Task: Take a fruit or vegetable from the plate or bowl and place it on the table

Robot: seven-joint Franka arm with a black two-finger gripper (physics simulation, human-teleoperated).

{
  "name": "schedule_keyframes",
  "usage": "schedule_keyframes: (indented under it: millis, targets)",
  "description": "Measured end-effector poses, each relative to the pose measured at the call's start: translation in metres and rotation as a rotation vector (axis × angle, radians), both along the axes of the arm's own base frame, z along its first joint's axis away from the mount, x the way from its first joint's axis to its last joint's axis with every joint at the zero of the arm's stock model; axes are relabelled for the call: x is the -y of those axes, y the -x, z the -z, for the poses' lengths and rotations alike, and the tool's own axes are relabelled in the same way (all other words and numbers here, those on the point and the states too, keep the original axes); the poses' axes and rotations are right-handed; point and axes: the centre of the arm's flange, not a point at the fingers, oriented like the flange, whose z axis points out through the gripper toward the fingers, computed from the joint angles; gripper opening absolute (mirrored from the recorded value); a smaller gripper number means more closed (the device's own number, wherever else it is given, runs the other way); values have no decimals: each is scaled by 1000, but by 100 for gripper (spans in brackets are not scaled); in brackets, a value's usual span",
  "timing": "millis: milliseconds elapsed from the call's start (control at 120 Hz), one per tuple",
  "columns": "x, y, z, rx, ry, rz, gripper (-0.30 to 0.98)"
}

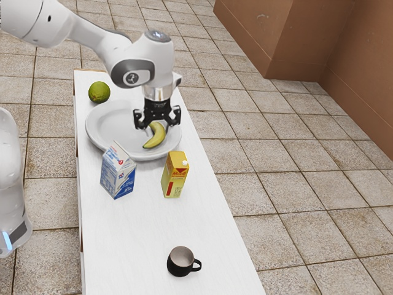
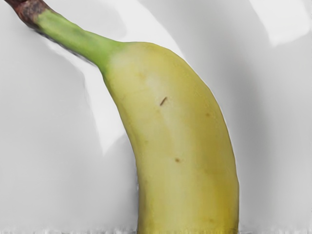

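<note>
Pincer is spread wide at the banana, and it is not closed on it. Whether one finger touches the banana, I cannot tell. The banana lies in the plate, toward the exterior view's right side of it (its stem is green, with a brown tip). Outside the plate, on the white table, are the lime, the milk carton, the juice carton and, well apart from the plate, the dark mug
</note>
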Motion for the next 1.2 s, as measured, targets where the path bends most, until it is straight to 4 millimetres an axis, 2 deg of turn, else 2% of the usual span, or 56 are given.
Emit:
schedule_keyframes:
  millis: [133,342,617,742,825,1050,1133,1200]
  targets:
    - [7,-4,3,2,2,11,32]
    - [8,-5,2,10,6,8,19]
    - [8,-4,6,8,10,1,19]
    - [9,-3,2,21,10,3,18]
    - [10,0,-9,43,6,6,16]
    - [5,6,-54,120,-12,14,16]
    - [-10,7,-74,150,-10,-5,15]
    - [-36,10,-91,177,-6,-41,16]
